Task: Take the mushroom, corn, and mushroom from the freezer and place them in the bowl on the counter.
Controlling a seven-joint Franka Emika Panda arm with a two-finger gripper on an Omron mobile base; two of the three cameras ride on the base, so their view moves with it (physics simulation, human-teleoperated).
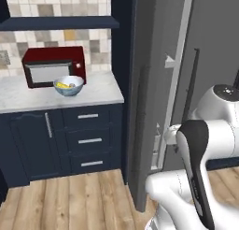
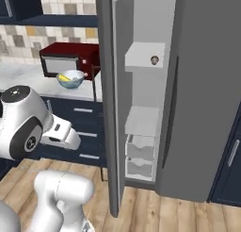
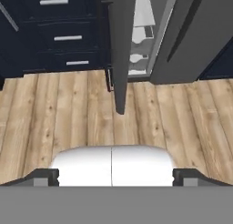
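Note:
The freezer (image 2: 197, 85) stands with its door (image 2: 109, 99) swung open, showing pale shelves and lower drawers (image 2: 140, 153). One small mushroom (image 2: 154, 60) sits on the upper shelf. On the counter (image 1: 28, 96), in front of the microwave, the bowl (image 1: 68, 85) holds a yellow piece that looks like the corn (image 1: 64, 85); the bowl (image 2: 70, 78) and corn (image 2: 64, 78) also show from the right. My gripper (image 3: 113, 177) is open and empty, its fingertips (image 3: 43, 176) wide apart. It points down at the wooden floor before the freezer door (image 3: 120, 45).
A dark red microwave (image 1: 53, 65) stands at the back of the counter. Navy drawers with silver handles (image 1: 88, 140) sit below. The open door's edge (image 1: 144, 131) juts out between the cabinets and my arm. Wooden floor (image 3: 68, 114) lies in front.

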